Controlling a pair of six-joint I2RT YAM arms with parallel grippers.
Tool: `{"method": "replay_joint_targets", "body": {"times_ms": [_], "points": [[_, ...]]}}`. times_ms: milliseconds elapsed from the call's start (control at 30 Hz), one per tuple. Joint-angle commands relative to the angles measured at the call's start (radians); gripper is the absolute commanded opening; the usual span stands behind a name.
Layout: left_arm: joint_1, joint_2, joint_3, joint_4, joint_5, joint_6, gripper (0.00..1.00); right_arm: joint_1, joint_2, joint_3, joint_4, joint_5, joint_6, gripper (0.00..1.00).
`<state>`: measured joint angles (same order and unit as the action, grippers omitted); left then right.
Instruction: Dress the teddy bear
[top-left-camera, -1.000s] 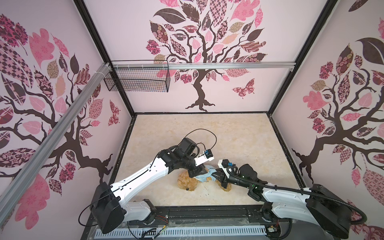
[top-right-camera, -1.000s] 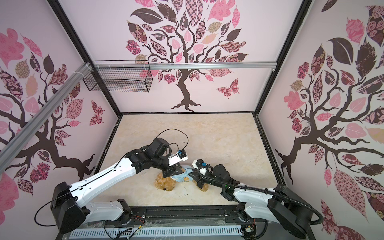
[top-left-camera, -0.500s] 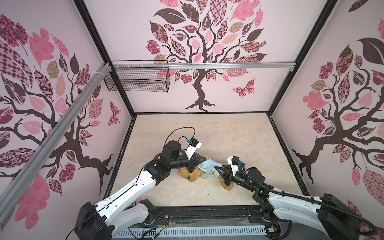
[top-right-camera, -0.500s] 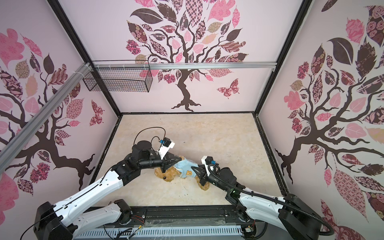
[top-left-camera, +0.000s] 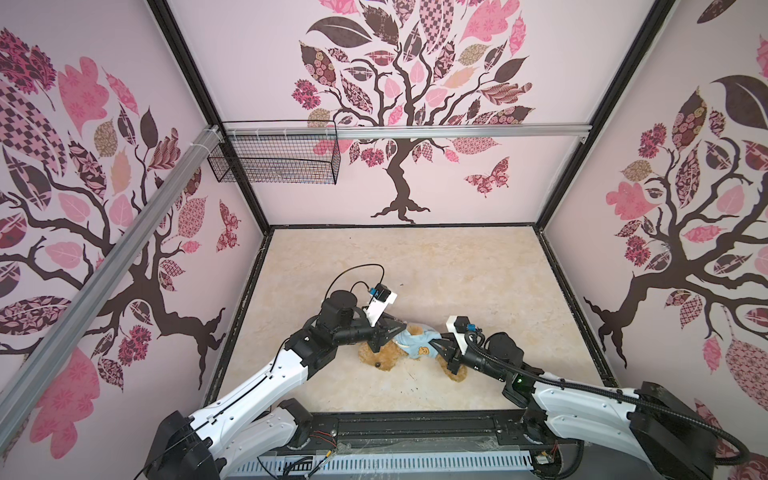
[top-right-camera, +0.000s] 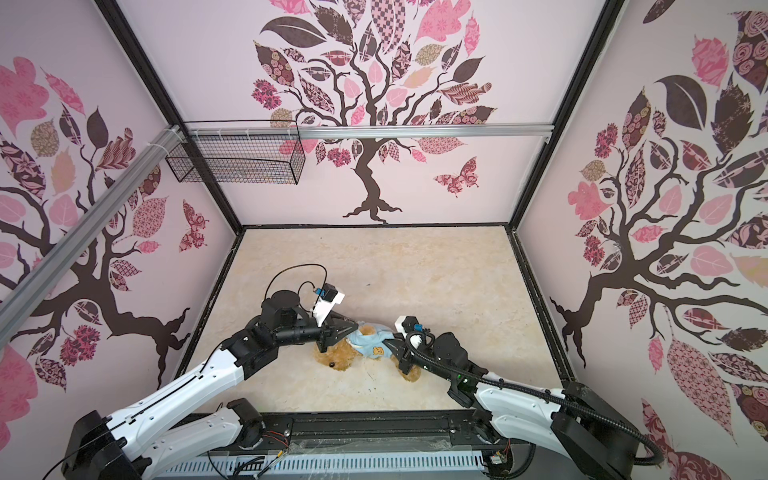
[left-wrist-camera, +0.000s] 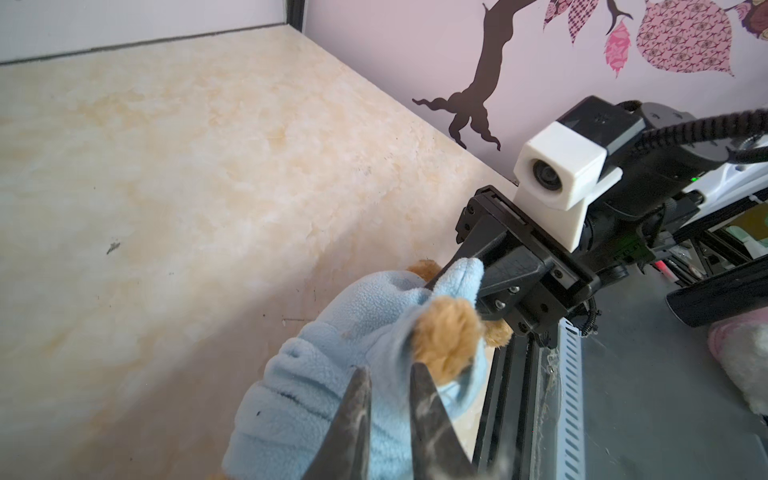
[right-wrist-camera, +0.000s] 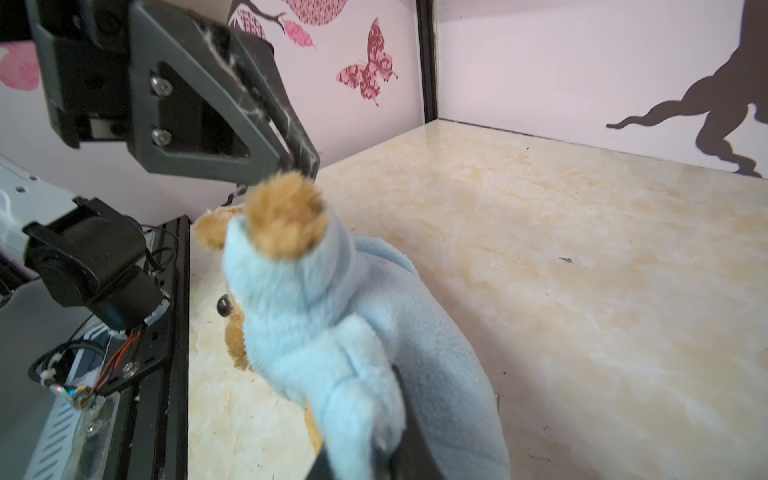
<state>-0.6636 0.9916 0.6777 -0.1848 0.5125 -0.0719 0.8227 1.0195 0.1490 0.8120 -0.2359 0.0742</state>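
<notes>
The teddy bear (top-left-camera: 380, 359) (top-right-camera: 334, 359) lies on the floor near the front edge, head to the left, legs to the right. A light-blue shirt (top-left-camera: 417, 349) (top-right-camera: 372, 345) covers its torso. One paw (left-wrist-camera: 446, 336) (right-wrist-camera: 284, 216) sticks out of a sleeve. My left gripper (top-left-camera: 397, 332) (left-wrist-camera: 390, 372) (right-wrist-camera: 305, 160) hovers at that sleeve, its jaws a narrow gap apart with nothing pinched. My right gripper (top-left-camera: 438, 347) (left-wrist-camera: 457, 274) (right-wrist-camera: 386, 449) is shut on the bunched hem of the shirt (right-wrist-camera: 332, 311) near the legs.
A black wire basket (top-left-camera: 274, 156) hangs from the aluminium rail on the back wall. The black front rail (top-left-camera: 415, 424) runs just in front of the bear. Patterned walls close in the beige floor (top-left-camera: 415, 270) on three sides.
My left arm turned its wrist and now reaches sideways at the sleeve. The bear and shirt shifted slightly. The right gripper kept its hold.
</notes>
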Motion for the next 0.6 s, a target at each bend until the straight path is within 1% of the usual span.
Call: {"method": "replay_joint_targets", "body": {"times_ms": [0,100,167,333,433,567], "points": [[-0.012,0.001,0.079,-0.185,-0.013,0.177,0.28,-0.005,0.023,0.07,-0.021,-0.069,-0.078,0.0],[-0.051,0.021,0.141,-0.282,-0.057,0.258,0.34,-0.003,0.046,0.089,-0.025,-0.091,-0.093,0.0],[-0.079,0.038,0.184,-0.332,-0.085,0.305,0.35,0.0,0.058,0.095,-0.017,-0.098,-0.094,0.0],[-0.118,0.08,0.253,-0.357,-0.088,0.333,0.36,0.012,0.079,0.105,-0.001,-0.105,-0.094,0.0],[-0.122,0.123,0.287,-0.365,-0.084,0.346,0.36,0.019,0.085,0.105,0.005,-0.105,-0.092,0.0],[-0.123,0.181,0.336,-0.42,-0.056,0.371,0.35,0.02,0.083,0.1,0.012,-0.102,-0.089,0.0]]}}
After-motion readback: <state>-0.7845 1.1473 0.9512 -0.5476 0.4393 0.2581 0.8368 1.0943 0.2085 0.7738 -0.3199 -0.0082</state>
